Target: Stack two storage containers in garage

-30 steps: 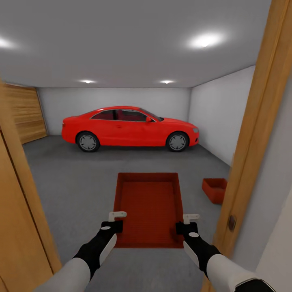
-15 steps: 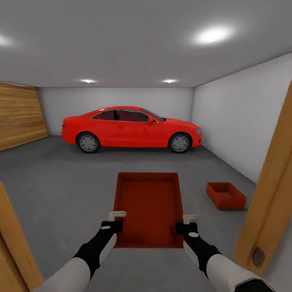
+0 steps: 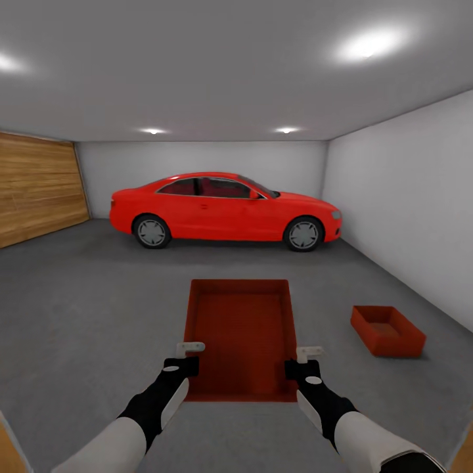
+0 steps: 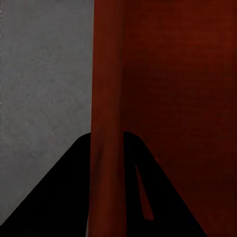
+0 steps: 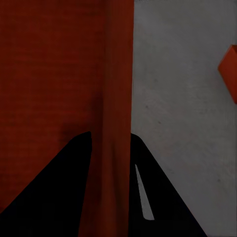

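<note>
I am carrying one orange-red storage container (image 3: 240, 335) in front of me, above the dark grey garage floor (image 3: 92, 309). My left gripper (image 3: 190, 355) is shut on its left wall (image 4: 106, 98), and my right gripper (image 3: 303, 362) is shut on its right wall (image 5: 116, 98). In each wrist view the wall runs between the two dark fingers. The second storage container (image 3: 387, 330) sits on the floor to the right, near the side wall; a corner of that container (image 5: 229, 69) shows in the right wrist view.
A red car (image 3: 223, 211) is parked across the back of the garage. A wood-plank door (image 3: 36, 194) covers the left wall. A pale grey wall (image 3: 407, 210) runs along the right. Open concrete lies between me and the car.
The camera has advanced through the doorway: the wooden door frames have slid almost out of view at both sides and the floor container now shows whole. My grip on the carried container is unchanged.
</note>
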